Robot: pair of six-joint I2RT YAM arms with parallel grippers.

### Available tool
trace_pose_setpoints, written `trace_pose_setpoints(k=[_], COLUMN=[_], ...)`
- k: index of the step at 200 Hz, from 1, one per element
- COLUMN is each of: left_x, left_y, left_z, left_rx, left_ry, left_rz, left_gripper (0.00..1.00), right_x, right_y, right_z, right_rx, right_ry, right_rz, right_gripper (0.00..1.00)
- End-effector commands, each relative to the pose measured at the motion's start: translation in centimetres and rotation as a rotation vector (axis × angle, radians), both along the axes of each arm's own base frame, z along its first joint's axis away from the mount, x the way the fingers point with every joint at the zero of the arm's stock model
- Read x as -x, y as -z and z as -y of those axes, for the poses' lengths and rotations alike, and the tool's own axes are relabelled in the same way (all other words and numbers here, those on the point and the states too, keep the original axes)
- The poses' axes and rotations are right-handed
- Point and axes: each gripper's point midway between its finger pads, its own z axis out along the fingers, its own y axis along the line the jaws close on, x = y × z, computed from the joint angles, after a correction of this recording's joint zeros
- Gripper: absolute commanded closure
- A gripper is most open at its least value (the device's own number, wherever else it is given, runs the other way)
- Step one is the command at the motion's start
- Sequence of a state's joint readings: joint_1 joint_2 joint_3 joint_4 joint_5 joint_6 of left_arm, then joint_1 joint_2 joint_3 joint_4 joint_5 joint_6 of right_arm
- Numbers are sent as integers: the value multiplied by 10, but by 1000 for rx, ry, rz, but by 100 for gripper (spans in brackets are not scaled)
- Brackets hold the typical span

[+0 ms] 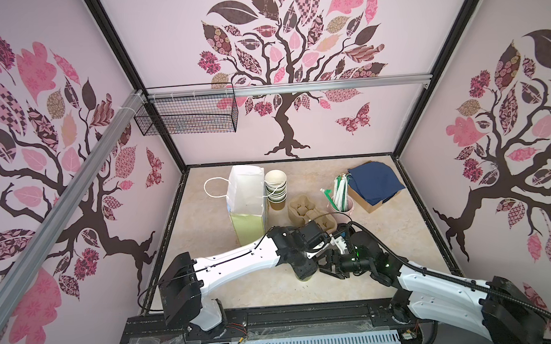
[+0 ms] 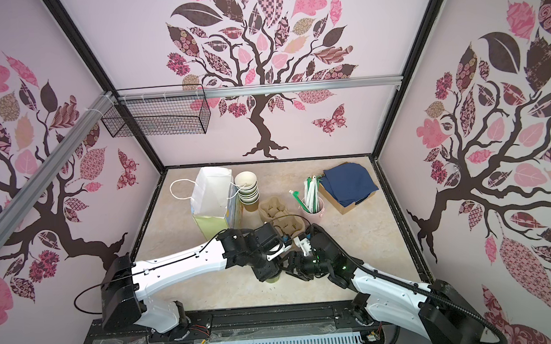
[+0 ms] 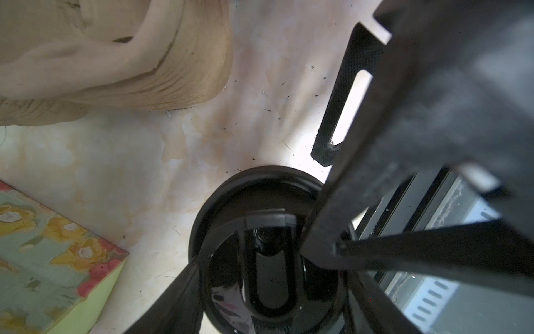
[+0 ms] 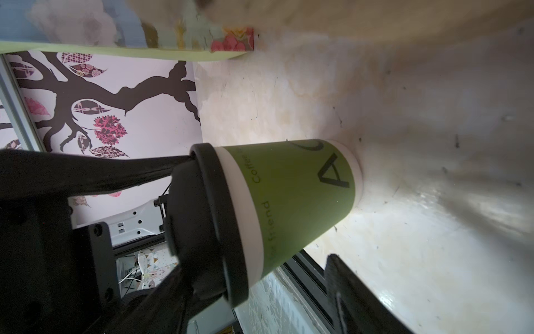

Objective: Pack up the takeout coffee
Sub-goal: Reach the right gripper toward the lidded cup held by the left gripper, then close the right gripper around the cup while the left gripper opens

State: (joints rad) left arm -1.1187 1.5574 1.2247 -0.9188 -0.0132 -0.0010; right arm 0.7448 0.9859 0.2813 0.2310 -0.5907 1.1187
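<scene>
Nearest to you, low and centre in both top views, the takeout coffee stands upright on the bench, mostly buried under your two arms. Your left gripper comes at it from straight above. In the left wrist view its fingers sit either side of the black lid. To me that reads as opening over the lid, not pinching it.

Your right gripper is in from the side at cup height, spread. In the right wrist view one finger sits clear of the green wall, and the other is near the black lid. My guess is you're setting up a side grip, since lifting by the lid alone could pop it off.

Just behind, mid-frame, the pulp cup carrier lies flat. Left of it the paper bag stands with its mouth open, so either one is a short carry.

Further up the frame, the stacked cups sit against the bag. A pink pot of straws and the blue napkins are at the bench's upper right, out of the way.
</scene>
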Motion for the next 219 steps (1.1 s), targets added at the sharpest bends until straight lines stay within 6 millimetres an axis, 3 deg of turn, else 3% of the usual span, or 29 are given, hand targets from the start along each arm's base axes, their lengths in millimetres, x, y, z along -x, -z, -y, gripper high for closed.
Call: trace_pose_setpoints(k=[1,74,141,190,219], left_x=[20,9,0,-4,-13], left_y=[44,16,-23,-53,-77], left_z=[-24,-10,7,6,-7], left_rx=[-152,-46,121,243,331], left_ry=[9,-9,-28,-73,-161], left_rz=[-118,-53,12,71,146], left_gripper=[32,18,12,11,13], right_x=[0,4,5,5,4], right_y=[10,31,32,31,26], right_z=[3,15,17,16,15], right_rx=[39,138,150,150,138], right_ry=[5,17,14,11,8], right_rz=[-5,-28,-25,-22,-11], right_gripper=[30,32,32,32,32])
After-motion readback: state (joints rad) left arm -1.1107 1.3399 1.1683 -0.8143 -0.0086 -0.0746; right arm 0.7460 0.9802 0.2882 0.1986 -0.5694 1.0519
